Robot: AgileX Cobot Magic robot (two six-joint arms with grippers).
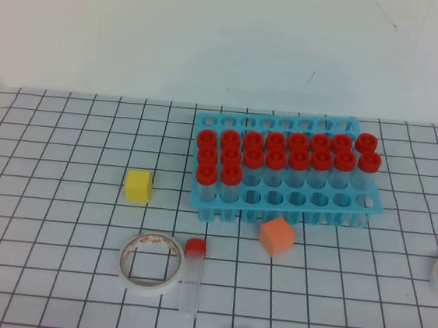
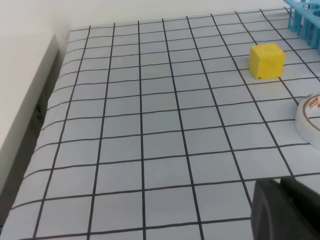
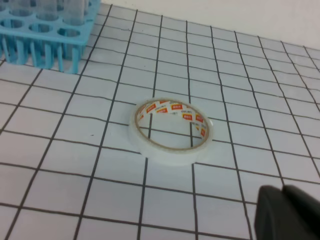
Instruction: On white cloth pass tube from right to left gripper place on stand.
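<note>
White cloth [image 1: 56,217] with a dark grid covers the table. Blue stand [image 1: 277,205] sits near the middle, its middle rows full of red-capped tubes. One tube [image 1: 191,277] lies flat just beside a tape roll [image 1: 150,263]. Both the left gripper [image 2: 285,210] and the right gripper [image 3: 287,215] are closed and empty. Risk: the roll may crowd the pick, or the round tube may roll.

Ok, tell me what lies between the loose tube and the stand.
Little does. The tube lies flat beside a tape roll on its left. An orange cube sits just before the stand, right of the direct line. No gripper shows overhead.
</note>
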